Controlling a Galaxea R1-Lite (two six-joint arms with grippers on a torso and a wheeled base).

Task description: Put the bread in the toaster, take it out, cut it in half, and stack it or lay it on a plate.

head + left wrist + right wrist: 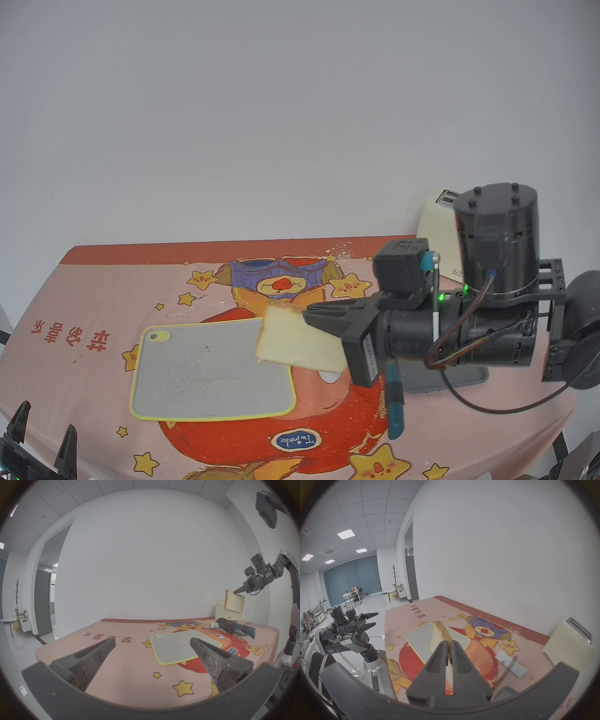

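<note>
Right gripper (pixel 309 315) is clamped tight on one edge of the bread (pixel 300 340), fingers nearly together with only the slice between them. The slice hangs in the air well off the table, and in the head view it overlaps the right end of the cutting board (pixel 206 372). The left gripper (pixel 44 431) sits low at the near left corner, jaws spread wide with nothing in them. The cream toaster (pixel 440 234) stands at the far right of the table against the wall, and the right arm covers a good chunk of it from the head camera. Near the toaster there's a knife (pixel 237 626) with a teal handle lying on a grey stand (pixel 450 378), plus a small white card (pixel 511 664) just beside it; the arm hides most of the knife in the head view too. The board is grey with a yellow rim and lies flat, bare on top. The surface is a pink tablecloth (pixel 94 300) with a big cartoon print and yellow stars. A plain white wall (pixel 250 125) is right behind the table; the room off to the side has a tiled ceiling with panel lights, blue curtains and a coat stand. Count: one slice of bread, one toaster, one board, one knife, two grippers.
</note>
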